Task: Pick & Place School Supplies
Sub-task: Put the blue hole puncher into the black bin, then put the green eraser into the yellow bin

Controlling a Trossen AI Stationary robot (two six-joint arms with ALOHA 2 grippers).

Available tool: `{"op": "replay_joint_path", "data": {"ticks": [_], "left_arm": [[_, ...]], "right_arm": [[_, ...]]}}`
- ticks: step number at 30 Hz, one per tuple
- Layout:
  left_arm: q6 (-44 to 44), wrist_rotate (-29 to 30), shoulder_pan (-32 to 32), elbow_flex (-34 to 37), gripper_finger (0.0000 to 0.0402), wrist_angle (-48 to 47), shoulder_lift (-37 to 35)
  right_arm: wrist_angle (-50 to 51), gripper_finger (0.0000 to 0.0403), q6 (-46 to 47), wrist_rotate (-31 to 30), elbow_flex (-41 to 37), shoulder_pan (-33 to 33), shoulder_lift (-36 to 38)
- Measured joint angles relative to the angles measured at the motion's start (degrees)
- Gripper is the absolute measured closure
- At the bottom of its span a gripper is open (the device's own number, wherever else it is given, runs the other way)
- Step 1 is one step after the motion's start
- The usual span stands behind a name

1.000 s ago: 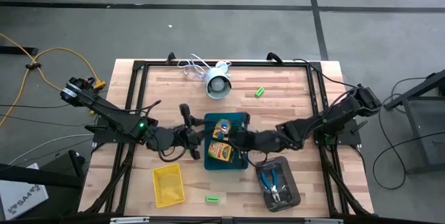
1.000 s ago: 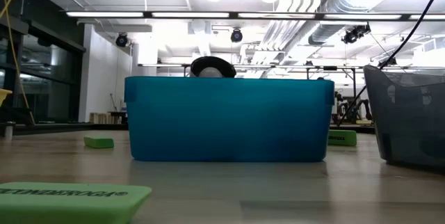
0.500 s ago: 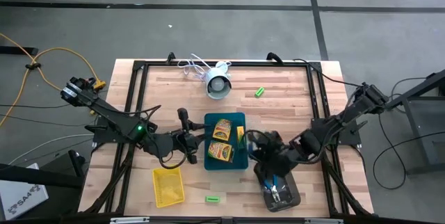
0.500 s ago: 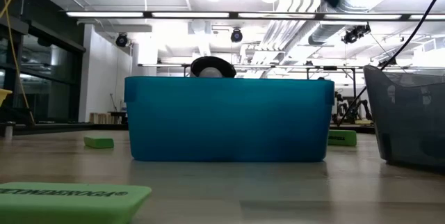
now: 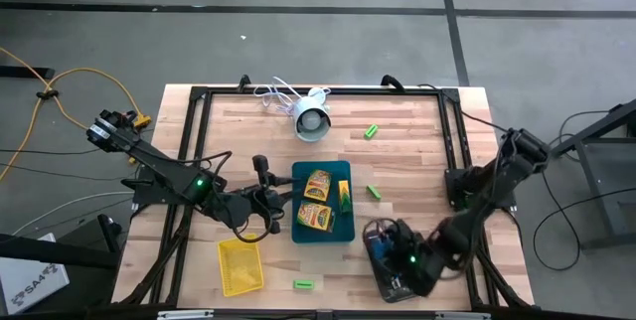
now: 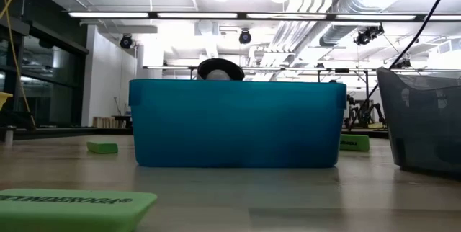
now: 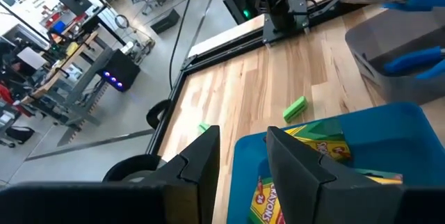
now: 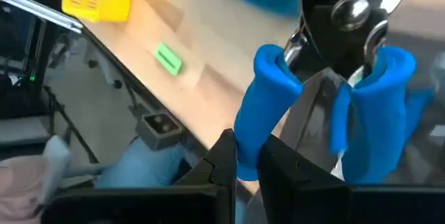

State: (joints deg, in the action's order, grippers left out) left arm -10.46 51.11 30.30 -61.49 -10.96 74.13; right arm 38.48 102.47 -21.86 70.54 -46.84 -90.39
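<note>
Right gripper (image 8: 247, 165): held over the grey tray (image 5: 370, 243) at the table's front right; fingers closed on one blue handle of a pair of pliers (image 8: 327, 99), seen close in the right wrist view.
Pliers, look: two thick blue handle grips, a round silver pivot screw, dark jaws running away from the fingers.
Pliers, axis: long axis runs straight out from the fingers, handles nearest them, jaws pointing away; a second blue-handled tool cannot be told apart under the arm in the high view.
Left gripper (image 5: 281, 198): placed at the left edge of the teal tray (image 5: 298, 236), fingers parted, nothing between them.
Boxes: two yellow-orange printed boxes (image 5: 316, 183) are laid flat in the teal tray, one behind the other; print is seen as green and red on yellow.
Green blocks: one (image 5: 375, 192) just right of the teal tray, slanted; one (image 5: 372, 131) near the back, right of the white device (image 5: 312, 120); one (image 5: 304, 284) near the front edge, long axis left to right.
Yellow tray (image 5: 240, 264): set at the front left, well apart from the blocks.
Low view: teal tray wall fills the middle; a green block lies flat in the near foreground.
</note>
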Motion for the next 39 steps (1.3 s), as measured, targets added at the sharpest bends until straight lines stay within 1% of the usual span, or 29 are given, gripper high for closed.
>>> {"op": "replay_joint_path", "data": {"ticks": [3,6,9,12,15,20,23,31,39], "left_arm": [[0.0,-0.4,0.0,0.0,0.0288,-0.2,0.0],[0.0,-0.7,0.0,0.0,0.0288,-0.2,0.0],[0.0,-0.7,0.0,0.0,0.0288,-0.2,0.0],[0.0,-0.7,0.0,0.0,0.0288,-0.2,0.0],[0.2,-0.7,0.0,0.0,0.0288,-0.2,0.0],[0.7,-4.1,0.0,0.0,0.0288,-0.2,0.0],[1.0,-4.5,0.0,0.0,0.0288,-0.2,0.0],[1.1,-4.5,0.0,0.0,0.0288,-0.2,0.0],[0.8,-4.5,0.0,0.0,0.0288,-0.2,0.0]], "right_arm": [[-1.7,0.0374,7.1,-0.5,0.0,-3.0,-2.2],[-2.4,0.0374,12.3,-0.5,0.0,-5.3,-5.1],[-3.2,0.0374,15.5,-0.3,0.0,-6.3,-7.4],[-3.1,0.0374,17.3,1.4,0.0,-6.8,-9.5],[-3.2,0.0374,17.8,3.5,0.0,-6.8,-11.4],[-2.6,0.0374,19.2,6.4,0.0,-6.0,-13.8],[-2.2,0.0371,19.2,8.7,0.0,-5.4,-14.8],[-1.8,0.0326,17.3,8.5,0.0,-4.1,-15.1],[-1.8,0.0318,16.2,8.6,0.0,-4.0,-15.1]]}}
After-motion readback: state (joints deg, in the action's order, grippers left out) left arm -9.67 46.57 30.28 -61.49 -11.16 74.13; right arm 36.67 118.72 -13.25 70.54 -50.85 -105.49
